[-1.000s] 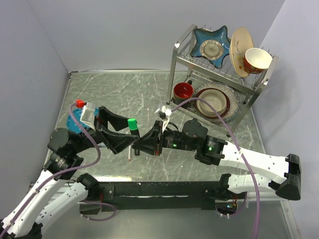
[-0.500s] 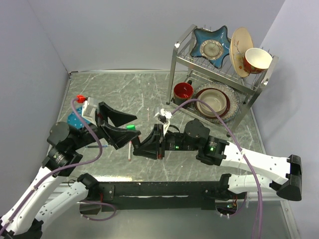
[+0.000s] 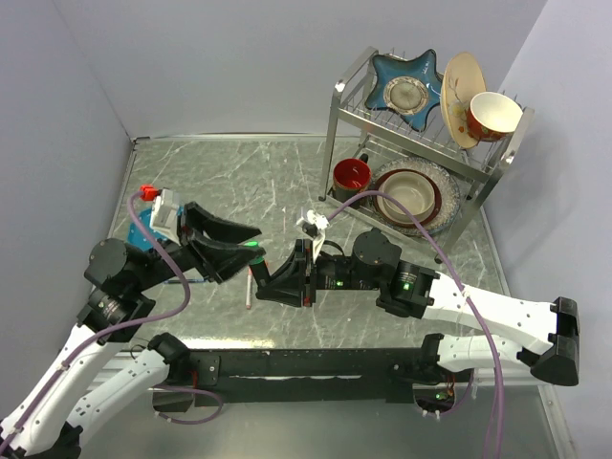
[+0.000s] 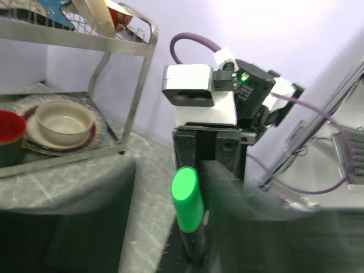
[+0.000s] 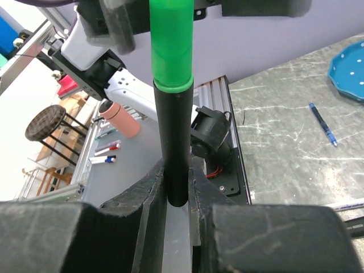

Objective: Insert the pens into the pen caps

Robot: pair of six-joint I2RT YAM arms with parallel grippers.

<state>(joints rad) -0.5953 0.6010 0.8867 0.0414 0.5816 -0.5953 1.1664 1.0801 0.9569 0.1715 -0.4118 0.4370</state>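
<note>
Left of the dish rack (image 3: pixel 333 134), over mid-table, the left gripper (image 3: pixel 256 243) draws its jaws in around the green cap (image 4: pixel 186 196). A second ago they stood spread wide on either side of it. One finger now lies against the cap and a gap shows at the other, so nothing is clamped yet. The right gripper (image 5: pixel 177 182) is pinched tight on the black barrel of the marker (image 5: pixel 176 131), holding it off the table with the capped end toward its partner. The cap already sits over the tip, so the squeeze looks set to press it home and finish this pen. The left arm reaches toward the rack from the far side, wrist raised. The right arm stretches away from the rack, forearm high over the table.
</note>
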